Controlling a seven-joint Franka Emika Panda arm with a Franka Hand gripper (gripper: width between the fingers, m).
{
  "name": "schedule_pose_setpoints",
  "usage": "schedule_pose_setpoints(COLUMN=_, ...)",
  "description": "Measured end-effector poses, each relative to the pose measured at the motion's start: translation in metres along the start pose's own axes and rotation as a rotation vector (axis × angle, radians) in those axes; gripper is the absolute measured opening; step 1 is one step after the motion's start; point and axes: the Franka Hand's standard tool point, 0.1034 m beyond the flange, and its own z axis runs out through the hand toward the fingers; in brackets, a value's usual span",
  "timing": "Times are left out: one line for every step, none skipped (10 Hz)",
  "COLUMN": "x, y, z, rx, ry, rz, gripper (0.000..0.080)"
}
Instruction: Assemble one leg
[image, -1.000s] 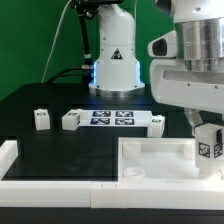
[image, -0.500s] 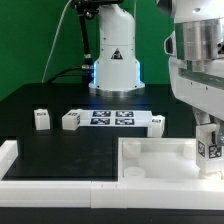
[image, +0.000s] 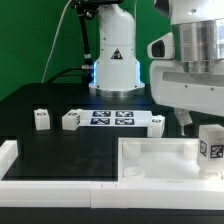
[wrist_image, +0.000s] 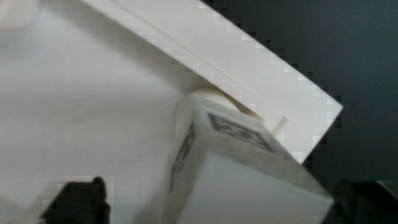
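I see the gripper (wrist_image: 222, 203) with its jaws spread wide. In the wrist view the two dark fingertips (wrist_image: 79, 200) sit far out on both sides. The leg (image: 211, 148) stands between them with a gap on each side, so the jaws are not pinching it. In the exterior view the leg stands upright close to the exterior view's right edge, in the right end of the tray-shaped part (image: 155, 144). Its square tag faces the camera. One dark finger (image: 185, 119) hangs just beside the top of the leg, on the exterior view's left of it. I cannot see the other finger in that view. The foot of the leg shows above the front rim of the tray, but I cannot tell how it sits on the tray floor. In the wrist view the raised rim runs slanted right next to the leg, and the black table (image: 60, 150) lies past that edge. The tray floor to the exterior view's left of the leg is open white space. Farther back there is a row on the table: two other legs (image: 41, 119) (image: 72, 120), then the marker board (image: 112, 118), then a third leg (image: 157, 122) just beside the board's right end. Only a narrow strip of open black table lies between that row and the tray. A low white wall (image: 12, 152) runs along the exterior view's left and front edge of the table.
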Motion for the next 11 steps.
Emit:
schedule_pose_setpoints(x=-0.0024, y=-0.0017, z=0.0027, rx=-0.004, ry=-0.001, rz=-0.151, gripper=0.0648)
schedule_pose_setpoints(x=-0.0042, y=-0.0022, z=0.0040, rx=-0.011, ry=0.002, rz=-0.270, gripper=0.0648)
schedule_pose_setpoints(x=-0.0072, y=-0.0035, z=0.0046, rx=-0.028, ry=0.012, rz=-0.377, gripper=0.0649)
schedule_pose_setpoints(x=-0.0092, y=-0.0042, z=0.0051, rx=-0.044, ry=0.020, rz=-0.513, gripper=0.0649)
schedule_pose_setpoints(x=-0.0091, y=-0.0038, z=0.0053, rx=-0.048, ry=0.019, rz=-0.617, gripper=0.0649)
schedule_pose_setpoints(x=-0.0083, y=-0.0036, z=0.0050, rx=-0.052, ry=0.019, rz=-0.706, gripper=0.0649)
schedule_pose_setpoints(x=-0.0058, y=-0.0025, z=0.0043, rx=-0.055, ry=0.019, rz=-0.820, gripper=0.0649)
schedule_pose_setpoints(x=-0.0042, y=-0.0014, z=0.0042, rx=-0.057, ry=0.018, rz=-0.884, gripper=0.0649)
schedule_pose_setpoints(x=-0.0037, y=-0.0010, z=0.0042, rx=-0.062, ry=0.017, rz=-0.958, gripper=0.0649)
schedule_pose_setpoints(x=-0.0037, y=-0.0010, z=0.0042, rx=-0.062, ry=0.017, rz=-0.958, gripper=0.0538)
schedule_pose_setpoints(x=-0.0037, y=-0.0010, z=0.0042, rx=-0.062, ry=0.017, rz=-0.956, gripper=0.0538)
